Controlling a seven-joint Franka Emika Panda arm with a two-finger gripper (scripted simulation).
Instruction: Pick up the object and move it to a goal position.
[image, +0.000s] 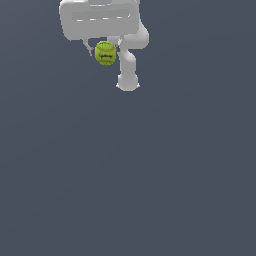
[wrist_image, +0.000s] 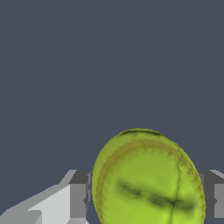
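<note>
The yellow-green ball (image: 105, 53) with reddish seam lines and dark markings hangs under the white robot hand near the top of the exterior view. My gripper (image: 104, 51) is shut on the ball, one finger on each side of it. In the wrist view the ball (wrist_image: 148, 179) fills the space between the two dark finger pads (wrist_image: 78, 192), which press against its sides. The ball is held up off the dark grey floor (image: 128, 175).
The white robot arm (image: 131, 55) and its base (image: 128, 82) stand just to the exterior view's right of the ball. The floor is plain dark grey all around, with no other objects in view.
</note>
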